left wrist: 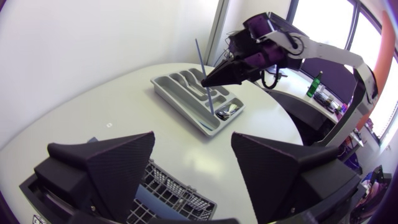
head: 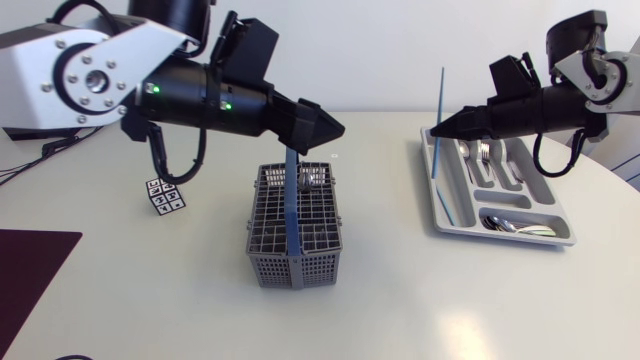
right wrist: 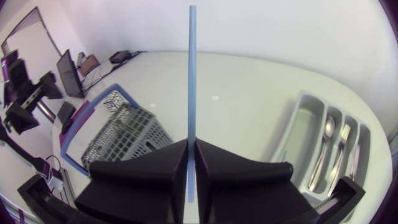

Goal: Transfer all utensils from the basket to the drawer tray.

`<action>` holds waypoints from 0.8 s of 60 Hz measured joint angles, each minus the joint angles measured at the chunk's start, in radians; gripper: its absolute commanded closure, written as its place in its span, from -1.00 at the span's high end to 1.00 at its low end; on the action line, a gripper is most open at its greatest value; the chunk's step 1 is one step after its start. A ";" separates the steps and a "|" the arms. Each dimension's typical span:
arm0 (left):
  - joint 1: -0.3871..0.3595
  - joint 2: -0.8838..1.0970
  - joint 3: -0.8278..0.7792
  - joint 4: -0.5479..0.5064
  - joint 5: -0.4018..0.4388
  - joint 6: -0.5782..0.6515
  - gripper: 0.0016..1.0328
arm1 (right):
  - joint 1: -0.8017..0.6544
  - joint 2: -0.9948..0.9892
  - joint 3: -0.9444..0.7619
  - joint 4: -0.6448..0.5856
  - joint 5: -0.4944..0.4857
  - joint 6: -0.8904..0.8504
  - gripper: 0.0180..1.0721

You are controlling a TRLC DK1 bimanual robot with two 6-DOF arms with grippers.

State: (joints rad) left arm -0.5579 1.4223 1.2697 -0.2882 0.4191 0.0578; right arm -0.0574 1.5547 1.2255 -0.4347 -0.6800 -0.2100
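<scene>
No readable text or numbers, black-and-white marker cube (head: 165, 195), possibly coded, symbols too small

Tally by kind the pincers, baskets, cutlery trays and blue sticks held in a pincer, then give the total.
Pincers: 2, left pincer and right pincer
basket: 1
cutlery tray: 1
blue stick, in the right pincer: 1
Total: 5

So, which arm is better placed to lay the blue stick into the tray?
Right. The right fingers are shut on the blue stick, upright at the tray's edge; the left fingers stand open above the basket.
</scene>
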 measured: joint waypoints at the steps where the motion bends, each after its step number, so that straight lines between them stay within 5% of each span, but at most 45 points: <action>1: 0.000 -0.010 -0.005 -0.002 -0.010 0.008 0.76 | -0.014 0.021 0.008 -0.003 0.005 0.000 -0.89; 23: -0.020 -0.191 -0.212 -0.050 -0.222 0.236 0.75 | -0.135 0.411 0.164 -0.032 0.156 0.001 -0.87; 35: -0.035 -0.262 -0.333 -0.062 -0.289 0.341 0.75 | -0.135 0.503 0.219 -0.034 0.215 0.002 -0.10; 48: -0.040 -0.316 -0.449 -0.063 -0.314 0.406 0.73 | -0.135 0.532 0.225 -0.037 0.245 0.003 0.28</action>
State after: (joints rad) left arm -0.5980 1.1061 0.8204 -0.3515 0.1051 0.4637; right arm -0.1928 2.0869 1.4506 -0.4721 -0.4355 -0.2070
